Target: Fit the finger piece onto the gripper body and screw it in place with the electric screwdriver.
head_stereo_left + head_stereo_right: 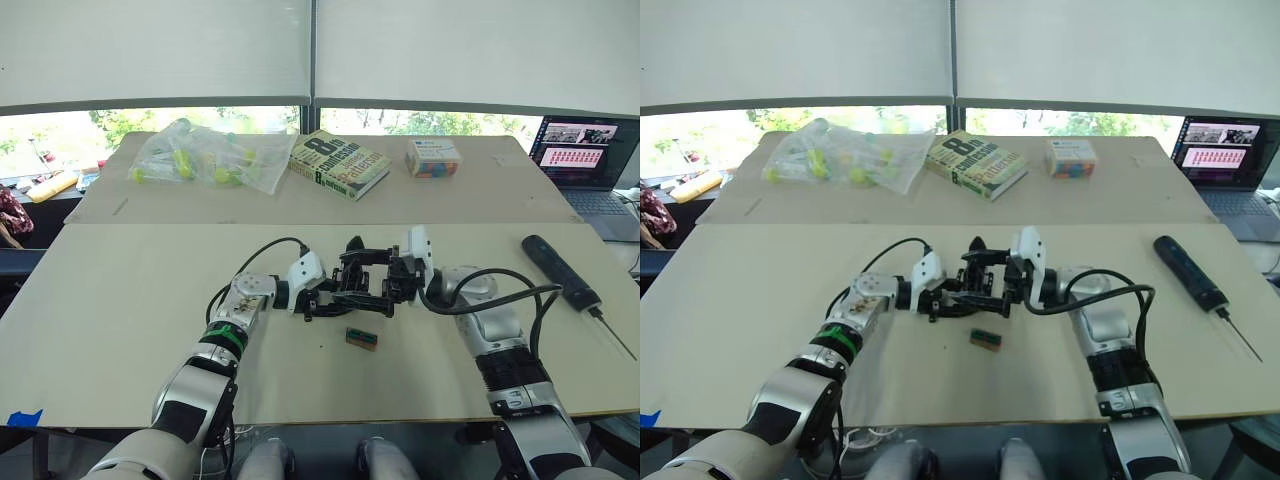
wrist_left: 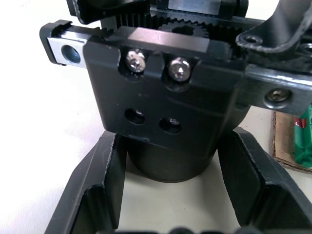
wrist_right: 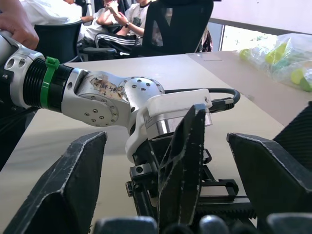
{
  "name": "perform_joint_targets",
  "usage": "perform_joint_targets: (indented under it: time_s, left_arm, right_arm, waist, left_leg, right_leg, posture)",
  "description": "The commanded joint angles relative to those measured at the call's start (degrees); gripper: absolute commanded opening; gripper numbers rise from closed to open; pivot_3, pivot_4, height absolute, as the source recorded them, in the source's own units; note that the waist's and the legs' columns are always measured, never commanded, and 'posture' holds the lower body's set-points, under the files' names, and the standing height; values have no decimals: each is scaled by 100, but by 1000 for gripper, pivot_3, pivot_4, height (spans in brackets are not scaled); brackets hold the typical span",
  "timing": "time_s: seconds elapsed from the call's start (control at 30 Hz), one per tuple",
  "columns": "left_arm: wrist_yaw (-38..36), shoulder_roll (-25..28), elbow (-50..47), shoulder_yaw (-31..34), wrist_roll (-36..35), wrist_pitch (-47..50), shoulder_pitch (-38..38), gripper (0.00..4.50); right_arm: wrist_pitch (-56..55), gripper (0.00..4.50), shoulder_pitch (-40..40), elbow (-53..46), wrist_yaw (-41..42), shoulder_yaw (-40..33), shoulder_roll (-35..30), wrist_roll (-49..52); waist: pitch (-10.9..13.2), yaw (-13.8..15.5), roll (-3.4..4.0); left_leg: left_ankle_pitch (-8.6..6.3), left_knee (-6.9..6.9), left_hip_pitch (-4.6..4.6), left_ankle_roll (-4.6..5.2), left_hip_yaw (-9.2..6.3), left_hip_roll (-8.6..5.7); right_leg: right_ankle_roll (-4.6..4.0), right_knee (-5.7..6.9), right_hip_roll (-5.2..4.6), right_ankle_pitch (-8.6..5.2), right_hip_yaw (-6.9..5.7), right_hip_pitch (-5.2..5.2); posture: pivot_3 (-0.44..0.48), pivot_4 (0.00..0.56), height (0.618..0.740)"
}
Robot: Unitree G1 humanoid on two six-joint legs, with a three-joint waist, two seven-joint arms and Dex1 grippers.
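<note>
We hold the gripper body (image 1: 362, 285) mid-bench: our left hand (image 1: 322, 301) straddles its round base, fingers parted, grip unclear; our right hand (image 1: 396, 282), spread wide, brackets its upright finger. The electric screwdriver (image 1: 560, 271) lies untouched far right, so screwing remains.

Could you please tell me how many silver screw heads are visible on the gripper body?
3: two side by side on the gripper body's front block, one on its side bar. Others may be hidden.

A large numeral "8" is printed on the green-and-white softcover book (image 1: 339, 163) lying on the tan table; remaining cover lettering can be read only in part.
</note>
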Motion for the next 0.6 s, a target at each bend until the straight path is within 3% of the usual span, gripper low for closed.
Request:
perform_joint_targets:
  time_s: [0.03, 0.1, 0.13, 0.3, 0.4, 0.6]
  left_arm:
    - [18, -83, 43, 3, -78, 200, 144, 3310]
    - [18, -69, -9, 17, -98, 200, 165, 4204]
    - [56, -55, -36, 26, -91, 163, 184, 4421]
    - [31, 178, -453, 216, -316, 296, 441, 4421]
    - [-234, 574, -1107, 271, -510, 509, 855, 4421]
    - [-696, 1580, -2969, 954, -1562, 923, 1876, 4421]
  right_arm:
    - [55, 4500, 33, -629, 4, -265, -152, 314]
    - [64, 4500, 63, -829, -62, -374, -227, 400]
    - [68, 4500, 73, -913, -103, -430, -252, 437]
    - [650, 4500, 317, -1759, -324, -809, -637, 920]
    - [972, 4500, 677, -2320, -529, -1201, -1005, 1200]
    - [1384, 4500, 2187, -3069, -1171, -2744, -1766, 1529]
  waist:
    - [0, 13, 0]
    - [0, 19, 0]
    - [0, 20, 0]
    - [0, 29, -1]
    - [0, -27, 0]
    - [1, -26, 0]
  left_leg:
    - [0, 0, 0, 0, 0, 0]
    - [0, 1, 0, 0, 0, 0]
    - [0, 1, 0, 0, 0, 0]
    - [0, -1, -2, 0, 0, 3]
    - [0, -4, -1, 0, 0, 7]
    - [-1, -16, 8, -2, -1, 19]
  right_leg:
    - [0, -1, 0, 0, 0, 1]
    - [0, -1, -1, 0, 0, 1]
    - [0, -1, -1, 0, 0, 1]
    - [0, -4, -2, 0, 0, -1]
    - [-1, -2, -2, 0, 2, -5]
    - [-9, 2, -3, -3, 4, -8]
  posture:
    - [0, 150, 740]
    - [0, 150, 740]
    - [0, 150, 740]
    - [0, 150, 740]
    - [0, 150, 740]
    - [0, 150, 740]
